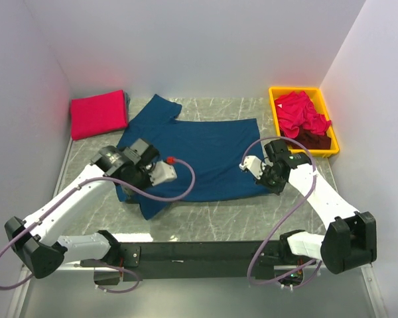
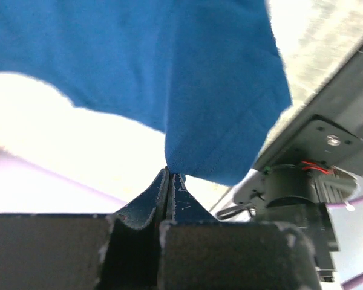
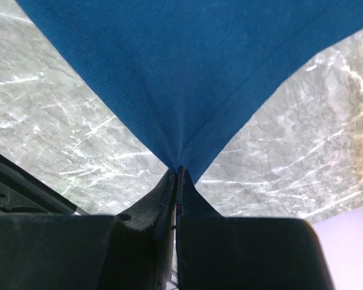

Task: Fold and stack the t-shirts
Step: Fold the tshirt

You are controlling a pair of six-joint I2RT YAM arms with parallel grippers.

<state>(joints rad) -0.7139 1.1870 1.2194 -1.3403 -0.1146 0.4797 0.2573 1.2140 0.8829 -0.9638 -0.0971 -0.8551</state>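
Currently the navy t-shirt (image 1: 212, 156) lies spread in the middle of the table (image 1: 205, 212), long axis running left to right, neck end leftward and hem rightward. The left gripper (image 2: 169, 175) is clamped on cloth by its near sleeve and the right gripper (image 3: 178, 172) on its near hem corner. For a clean fold, both should probably lift together and carry that near edge evenly across, keeping the cloth taut between them.
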